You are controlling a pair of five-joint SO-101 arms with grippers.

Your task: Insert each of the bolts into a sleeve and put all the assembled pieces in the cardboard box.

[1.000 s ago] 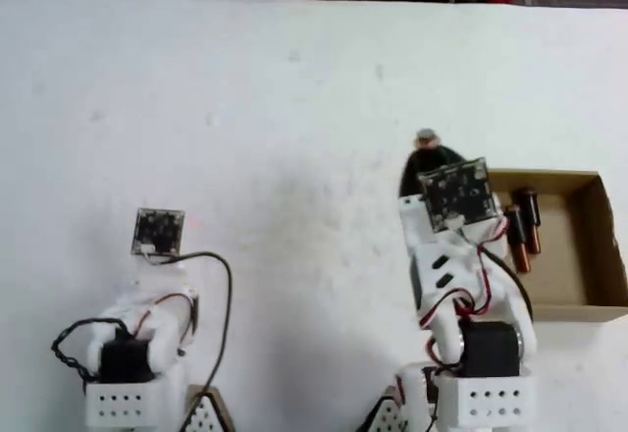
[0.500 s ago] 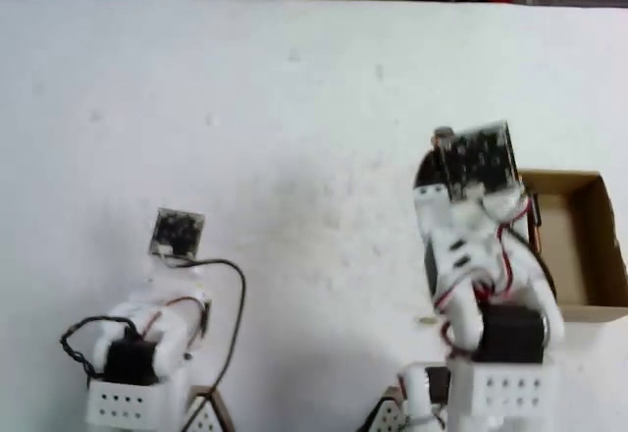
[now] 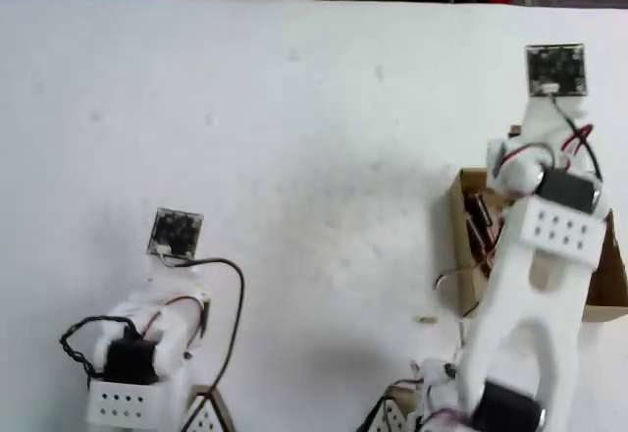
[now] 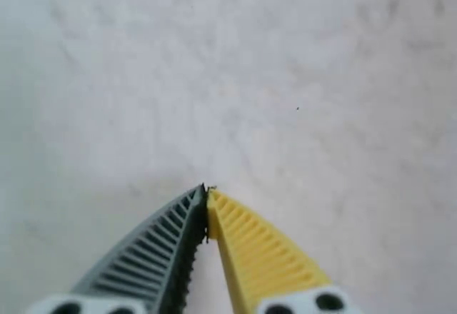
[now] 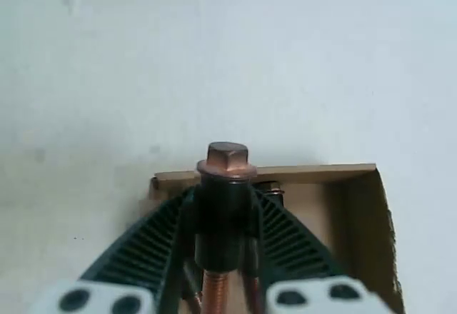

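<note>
Since a second ago the right arm (image 3: 535, 255) has been stretched from its folded pose toward 12 o'clock, over the cardboard box (image 3: 458, 206) at the table's (image 3: 294, 108) 3 o'clock side. The right gripper (image 5: 225, 201) is clamped on a black sleeve (image 5: 223, 225) with a copper bolt (image 5: 227, 158) through it, held above the box. Other assembled pieces (image 3: 478, 218) are seen lying inside. The left gripper (image 4: 207, 194) is pressed closed on nothing, at 7 o'clock.

Your tabletop (image 3: 294, 108) is lit bright and even from overhead, almost glare-white in the high view, with a dark band of room at 12 o'clock and faint, soft shadows beside the arms. Close around your left claw (image 4: 206, 193) the surface dims to grey. The sleeve (image 5: 223, 235) clamped in your right claw (image 5: 223, 196) reads near-black, the bolt (image 5: 227, 158) head gleams dully, and one inner wall of the cardboard box (image 5: 360, 221) sits in shade.
</note>
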